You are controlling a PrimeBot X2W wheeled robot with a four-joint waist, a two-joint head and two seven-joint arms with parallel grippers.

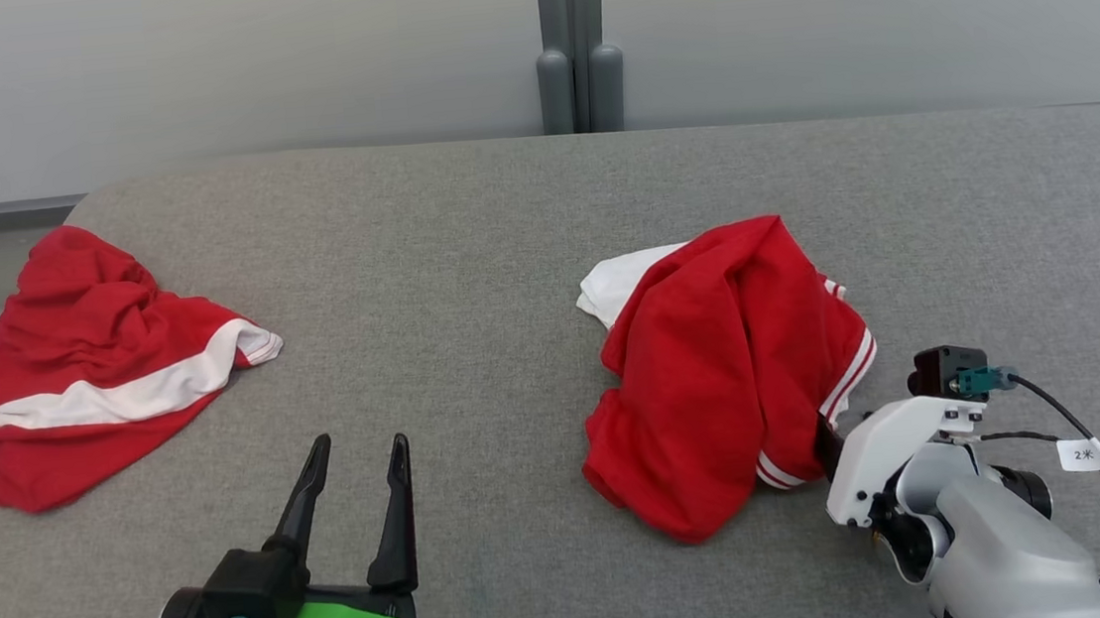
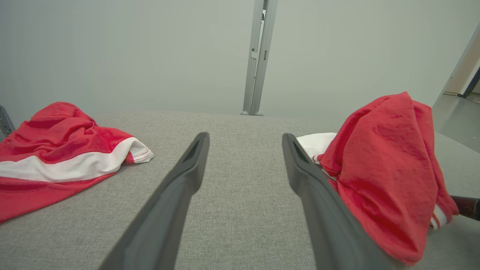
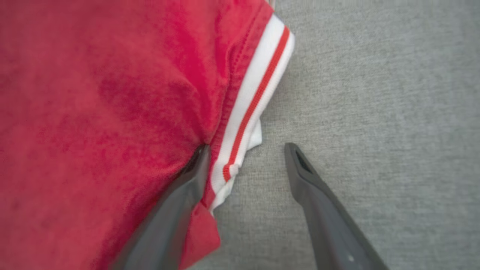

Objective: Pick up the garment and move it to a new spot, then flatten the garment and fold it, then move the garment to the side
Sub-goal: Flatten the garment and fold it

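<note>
A crumpled red garment point(image 1: 724, 363) with white, red-striped trim lies heaped right of the middle of the grey cloth-covered table point(image 1: 464, 237). My right gripper point(image 1: 829, 452) is at its lower right edge. In the right wrist view that gripper point(image 3: 247, 148) is open: its left finger is pressing into the top of the red cloth point(image 3: 93, 112), the striped hem point(image 3: 255, 101) lies just inside the gap, and the right finger rests over bare table. My left gripper point(image 1: 360, 441) is open and empty near the front edge, left of the garment point(image 2: 382, 168).
A second red garment point(image 1: 87, 369) with a broad white band lies at the table's far left, partly over the edge. A grey post point(image 1: 577, 48) stands behind the table against a pale wall. Bare grey surface lies between the two garments.
</note>
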